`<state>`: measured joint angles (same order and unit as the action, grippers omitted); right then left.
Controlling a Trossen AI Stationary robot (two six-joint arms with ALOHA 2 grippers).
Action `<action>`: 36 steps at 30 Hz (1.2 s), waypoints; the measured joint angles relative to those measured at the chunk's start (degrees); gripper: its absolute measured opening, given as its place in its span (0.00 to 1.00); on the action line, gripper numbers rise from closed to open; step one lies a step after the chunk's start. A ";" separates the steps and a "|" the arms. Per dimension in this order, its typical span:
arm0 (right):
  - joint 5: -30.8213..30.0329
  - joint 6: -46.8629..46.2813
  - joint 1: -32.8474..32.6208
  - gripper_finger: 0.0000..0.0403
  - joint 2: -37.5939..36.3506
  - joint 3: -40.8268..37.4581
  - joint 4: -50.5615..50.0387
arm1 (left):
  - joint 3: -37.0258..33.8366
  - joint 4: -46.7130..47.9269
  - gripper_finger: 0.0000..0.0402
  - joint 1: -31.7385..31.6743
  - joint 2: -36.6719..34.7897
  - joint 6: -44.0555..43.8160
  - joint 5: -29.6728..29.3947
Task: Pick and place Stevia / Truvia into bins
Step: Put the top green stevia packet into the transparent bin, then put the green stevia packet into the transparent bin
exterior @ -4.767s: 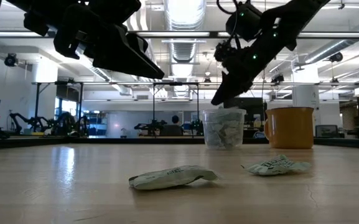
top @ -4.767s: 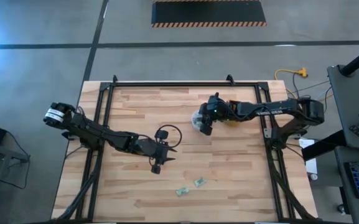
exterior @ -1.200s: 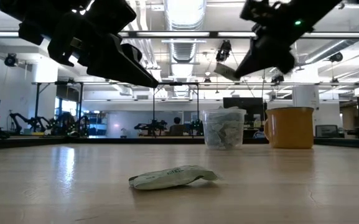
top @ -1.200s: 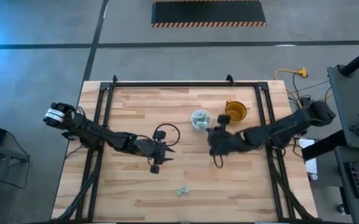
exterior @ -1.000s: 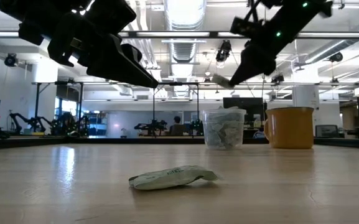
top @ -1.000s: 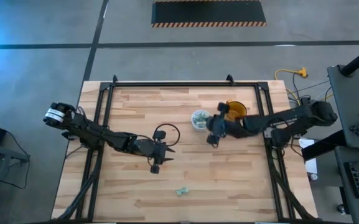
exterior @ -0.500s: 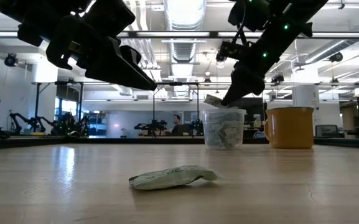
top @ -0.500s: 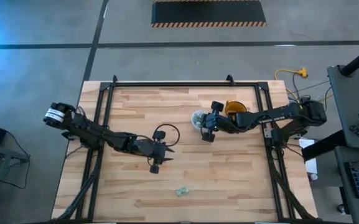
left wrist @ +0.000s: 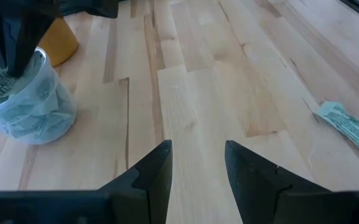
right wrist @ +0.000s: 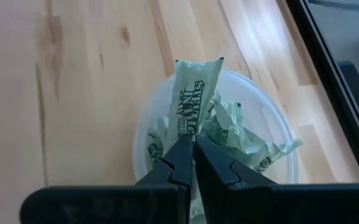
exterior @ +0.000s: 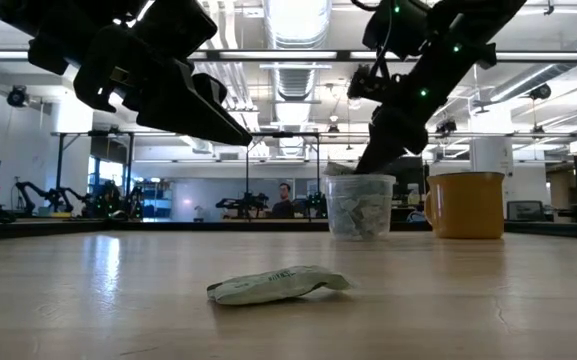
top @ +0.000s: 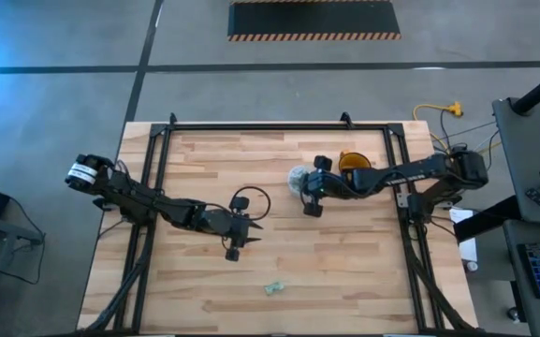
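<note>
High view: we see the right gripper [top: 305, 195] at the clear cup [top: 295, 178], which sits at 9 o'clock of the orange cup [top: 355, 167]. The left gripper [top: 234, 245] hovers mid-table, with a loose sachet [top: 272, 288] at 5 o'clock from it.

Low view: the loose sachet lies flat in front.

Left wrist view: fingers [left wrist: 153, 171] stand spread, holding nothing.

Right wrist view: fingers [right wrist: 178, 163] are pressed together, pinching a held sachet [right wrist: 195, 110] over the sachet-filled cup.

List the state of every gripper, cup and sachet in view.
right gripper: shut on a sachet, over the clear cup
left gripper: open, empty
clear cup: upright, holding sachets
orange cup: upright
loose sachet: lying on the table
</note>
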<state>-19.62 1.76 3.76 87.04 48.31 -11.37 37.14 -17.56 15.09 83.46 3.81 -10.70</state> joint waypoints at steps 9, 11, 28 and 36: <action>0.17 -0.04 0.60 0.02 0.48 0.00 -0.24 | -0.01 0.00 0.33 -0.02 0.00 -0.01 0.00; 0.17 -0.04 0.60 0.02 0.48 0.00 -0.24 | -0.01 0.00 0.33 -0.02 0.00 0.00 0.00; -3.36 -0.68 0.47 0.27 -3.51 0.78 -4.72 | -0.04 0.04 0.33 -0.02 0.00 -0.02 0.00; -3.39 -3.12 -1.42 0.28 -7.95 0.83 -4.73 | -0.06 0.04 0.33 -0.02 0.00 -0.07 -0.01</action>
<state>-23.01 -1.36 2.34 79.09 49.15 -16.10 37.08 -17.52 15.07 83.46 3.75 -10.71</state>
